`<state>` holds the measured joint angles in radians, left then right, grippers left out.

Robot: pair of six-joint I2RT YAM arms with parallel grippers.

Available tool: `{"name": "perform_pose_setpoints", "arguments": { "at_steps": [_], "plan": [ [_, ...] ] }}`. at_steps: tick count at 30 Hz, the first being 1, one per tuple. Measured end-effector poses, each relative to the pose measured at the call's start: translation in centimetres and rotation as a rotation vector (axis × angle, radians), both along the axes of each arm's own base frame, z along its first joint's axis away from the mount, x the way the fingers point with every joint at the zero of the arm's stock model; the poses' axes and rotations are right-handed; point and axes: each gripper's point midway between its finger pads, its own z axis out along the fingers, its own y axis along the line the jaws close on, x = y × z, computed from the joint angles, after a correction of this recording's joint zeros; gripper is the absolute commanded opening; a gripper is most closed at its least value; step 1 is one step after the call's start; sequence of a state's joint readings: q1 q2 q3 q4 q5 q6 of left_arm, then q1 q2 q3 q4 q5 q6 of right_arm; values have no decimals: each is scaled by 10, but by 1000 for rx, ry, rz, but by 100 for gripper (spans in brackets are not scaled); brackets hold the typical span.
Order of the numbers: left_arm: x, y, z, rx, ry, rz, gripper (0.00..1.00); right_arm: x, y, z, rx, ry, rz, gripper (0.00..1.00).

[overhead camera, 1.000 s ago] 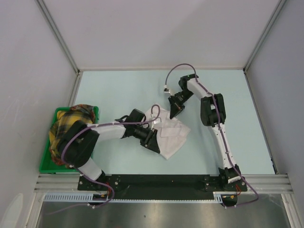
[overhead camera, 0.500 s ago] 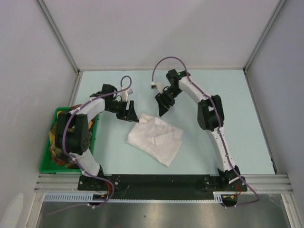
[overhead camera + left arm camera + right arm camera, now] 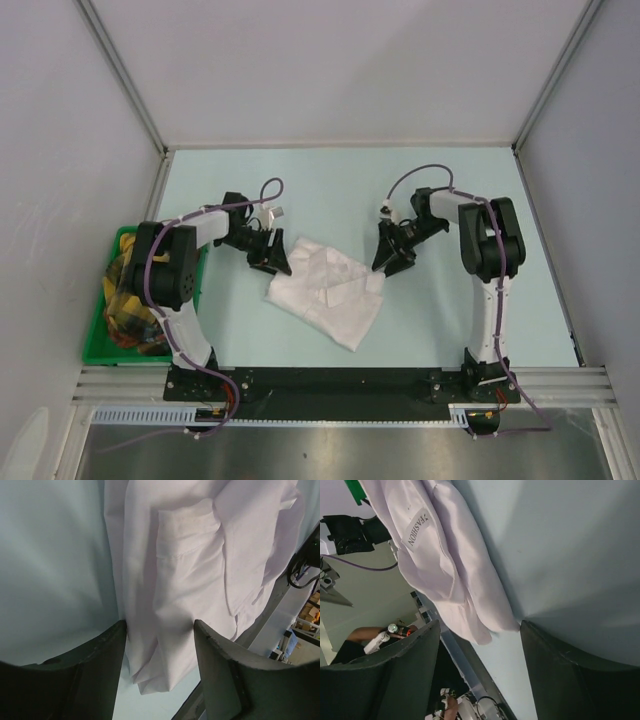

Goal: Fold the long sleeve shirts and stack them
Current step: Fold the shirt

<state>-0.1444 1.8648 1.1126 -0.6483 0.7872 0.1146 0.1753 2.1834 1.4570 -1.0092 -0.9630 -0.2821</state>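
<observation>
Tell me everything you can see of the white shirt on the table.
The shirt is thin white cloth, wrinkled, folded into a rough rectangle that lies flat and askew on the pale table. A label reading FASHION shows on it. The left pincer and right pincer stand open at its two ends, gripping nothing.

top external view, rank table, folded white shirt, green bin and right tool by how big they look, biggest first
1. table
2. folded white shirt and green bin: about alike, bin partly hidden by the left arm
3. right tool
</observation>
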Motion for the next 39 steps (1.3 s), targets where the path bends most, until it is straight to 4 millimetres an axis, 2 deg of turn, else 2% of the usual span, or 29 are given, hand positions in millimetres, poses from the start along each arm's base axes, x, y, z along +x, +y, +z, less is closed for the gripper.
{"name": "perform_pose_setpoints", "arguments": {
  "at_steps": [2,3,5,6,7,10,12,13,14,15,16,18,19,20,22,26,29,32,33,36,39],
  "plan": [
    [-8,1,-5,3,22,0,55,-5,12,0,4,-3,13,60],
    [-11,1,-7,0,32,0,53,-5,17,-1,6,-18,22,37],
    [-14,1,-9,-3,42,2,43,-2,25,-5,4,-49,31,15],
    [-15,1,-9,-4,45,5,40,0,26,-7,-3,-56,29,0],
    [-17,1,-11,-3,45,6,35,2,26,-8,-7,-61,26,0],
    [-26,0,-16,-6,68,9,29,14,22,-16,-34,-59,5,0],
    [-34,-3,-17,-15,82,8,29,31,17,-20,-46,-78,-4,0],
    [-39,-5,-18,-22,87,2,32,42,14,-21,-50,-96,-11,0],
    [-44,-9,-18,-28,96,-7,35,51,12,-20,-52,-114,-14,8],
    [-50,-14,-18,-35,104,-20,40,64,10,-18,-58,-135,-18,33],
    [-55,-20,-17,-45,111,-34,48,76,9,-16,-59,-163,-18,44],
    [-62,-28,-13,-65,122,-54,52,98,7,-8,-60,-219,-16,56],
    [-61,-29,-8,-70,116,-43,60,116,3,6,-58,-289,-16,61],
    [-60,-28,-8,-69,115,-41,62,116,3,7,-58,-290,-15,62],
    [-54,-22,-5,-71,100,-9,63,110,-5,10,-60,-287,-23,61],
    [-37,-3,8,-57,17,65,63,73,-30,22,-67,-196,-70,56],
    [-29,0,14,-53,-27,74,61,51,-44,33,-53,-157,-117,55],
    [-25,-1,13,-49,-33,80,59,28,-41,40,-20,-111,-138,57],
    [-22,-1,12,-50,-33,84,61,20,-37,38,-13,-89,-137,58],
    [-12,-2,8,-44,-34,100,65,-3,-26,23,-13,-36,-125,61],
    [-5,-3,3,-43,-32,114,66,-17,-18,8,-29,3,-124,61]
  ]
}}
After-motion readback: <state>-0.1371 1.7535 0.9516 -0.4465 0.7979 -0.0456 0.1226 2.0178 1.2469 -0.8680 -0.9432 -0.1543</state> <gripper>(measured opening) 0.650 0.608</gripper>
